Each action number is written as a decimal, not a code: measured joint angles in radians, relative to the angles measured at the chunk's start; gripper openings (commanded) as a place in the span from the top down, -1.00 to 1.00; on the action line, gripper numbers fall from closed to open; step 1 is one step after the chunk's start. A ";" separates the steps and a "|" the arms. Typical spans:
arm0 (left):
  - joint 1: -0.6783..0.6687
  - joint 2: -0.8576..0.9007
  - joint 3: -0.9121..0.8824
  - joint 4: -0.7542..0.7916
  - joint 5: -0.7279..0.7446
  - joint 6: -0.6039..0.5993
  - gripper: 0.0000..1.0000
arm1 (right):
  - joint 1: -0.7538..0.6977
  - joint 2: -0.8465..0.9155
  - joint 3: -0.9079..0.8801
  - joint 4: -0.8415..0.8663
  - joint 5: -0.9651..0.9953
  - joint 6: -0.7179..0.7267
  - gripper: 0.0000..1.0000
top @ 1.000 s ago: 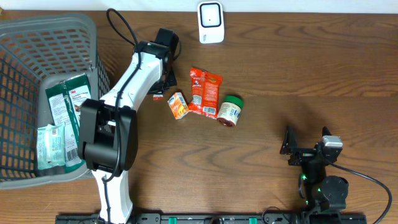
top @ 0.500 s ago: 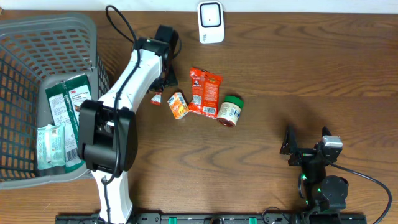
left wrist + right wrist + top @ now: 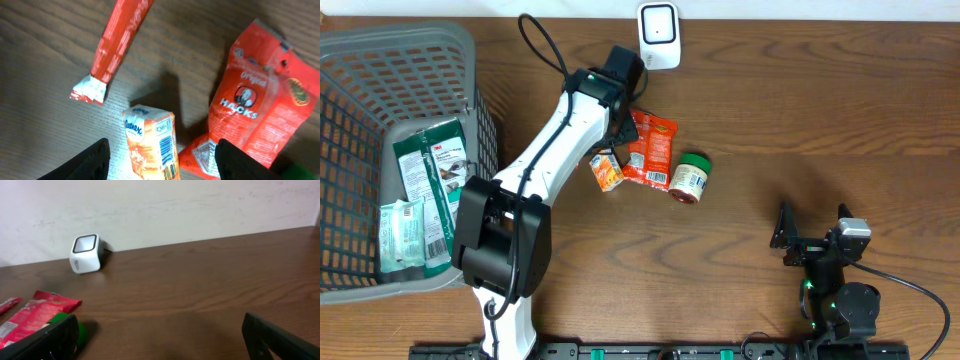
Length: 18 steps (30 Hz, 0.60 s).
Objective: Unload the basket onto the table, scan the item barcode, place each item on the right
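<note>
Left gripper (image 3: 162,159) hovers low over the brown wood-grain table (image 3: 840,100), black fingers (image 3: 92,161) spread wide and gripping nothing. Lying flat beneath them is the small orange Kleenex tissue pack (image 3: 152,145), a soft-cornered block. It sits on the robot's side of the white boxy barcode scanner (image 3: 659,35) and a little to its left. Its long axis runs roughly from scanner side to robot side, slightly aslant, logo end toward the scanner and printed barcode facing up. The left wrist camera catches that barcode. From overhead the pack (image 3: 607,170) is just an orange blob at the arm's edge. The crinkly red Hacks bag (image 3: 255,100) lies closer under the scanner, just beside the pack. A slim red foil stick sachet (image 3: 117,45) shows only in the wrist view. Right gripper (image 3: 160,345), well off to the scanner's right and nearer the robot, is wide open and empty, looking across at the scanner's glass face (image 3: 86,254)
</note>
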State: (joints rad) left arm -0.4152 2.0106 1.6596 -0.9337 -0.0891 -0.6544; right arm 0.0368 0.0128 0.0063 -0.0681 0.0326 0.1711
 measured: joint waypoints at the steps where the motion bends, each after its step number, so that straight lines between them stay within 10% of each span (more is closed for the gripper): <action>1: 0.000 0.000 -0.004 0.001 0.001 -0.005 -0.35 | 0.000 0.000 0.000 0.000 0.000 0.000 -0.98; 18: 0.000 0.002 -0.207 0.155 0.006 -0.105 -0.35 | 0.000 0.000 0.000 0.000 0.000 0.000 -0.99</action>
State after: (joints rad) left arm -0.4156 2.0125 1.4528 -0.7784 -0.0834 -0.7597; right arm 0.0368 0.0128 0.0063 -0.0677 0.0326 0.1711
